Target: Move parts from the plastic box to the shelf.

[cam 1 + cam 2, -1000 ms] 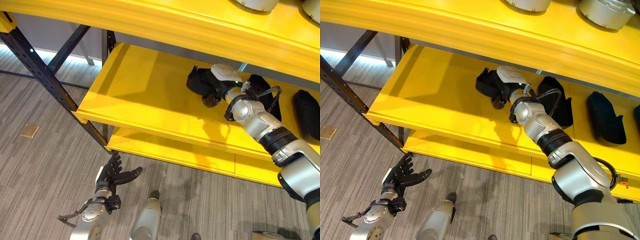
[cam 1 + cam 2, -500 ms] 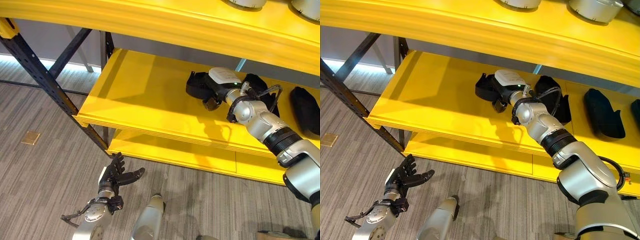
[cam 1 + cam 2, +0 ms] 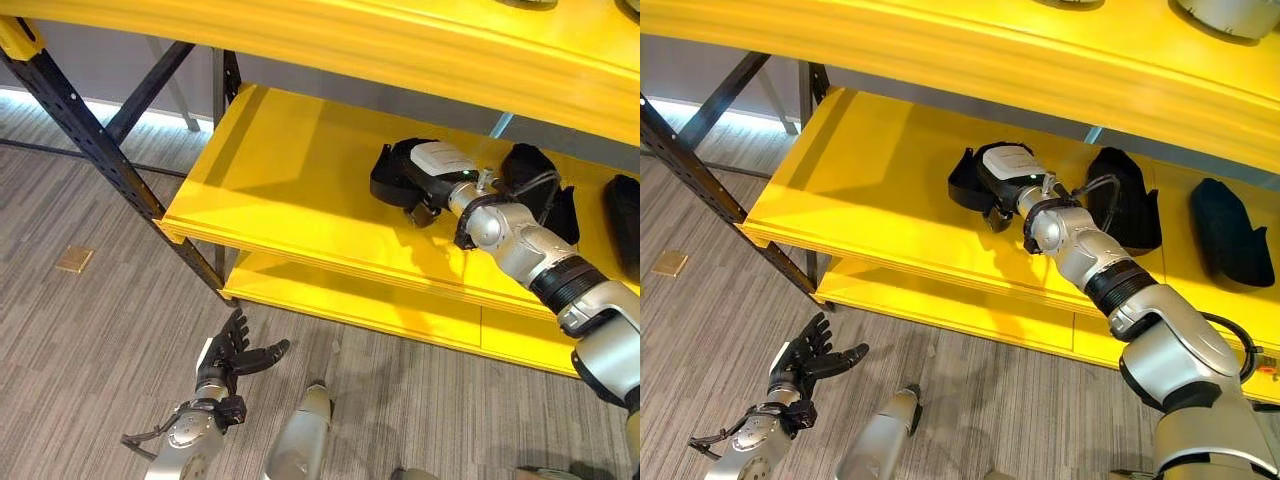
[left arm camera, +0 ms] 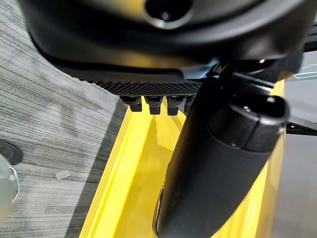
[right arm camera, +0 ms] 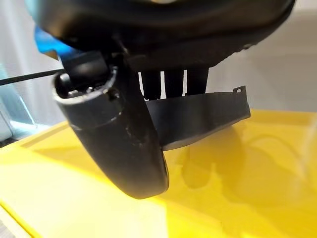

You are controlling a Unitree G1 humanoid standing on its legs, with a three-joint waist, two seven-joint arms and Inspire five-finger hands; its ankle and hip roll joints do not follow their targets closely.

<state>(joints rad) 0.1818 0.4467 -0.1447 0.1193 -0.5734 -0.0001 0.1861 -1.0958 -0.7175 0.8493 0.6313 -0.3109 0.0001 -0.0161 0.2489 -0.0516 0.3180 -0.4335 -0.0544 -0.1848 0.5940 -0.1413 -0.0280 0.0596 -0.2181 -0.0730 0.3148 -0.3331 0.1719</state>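
Across the upper part of the head views a yellow shelf (image 3: 300,190) was seen, carried on a dark metal frame (image 3: 90,140), with grey striped floor (image 3: 80,340) below it. Over the middle board a black part (image 3: 970,180) was held in the right hand (image 3: 1005,175), the arm reaching in from the lower right. In the right wrist view (image 5: 198,111) the curved black part was shown just above the yellow board, with the fingers behind it and the thumb in front, so the part was judged to be gripped between them. The part was not yet resting on the board. Two more black parts (image 3: 1125,205) were laid further along the same board to the right, the nearer one close to the forearm. Pale round objects (image 3: 1230,12) were seen on the board above. The left hand (image 3: 232,355) was held low over the floor, fingers spread and holding nothing.

A risk was judged in the release: if the grip were let go while the part was tilted or not fully down, the part could rock or slide toward the shelf's front edge. As the arm is drawn back, the neighbouring part could be knocked by the forearm, or the held part dragged out by a finger.
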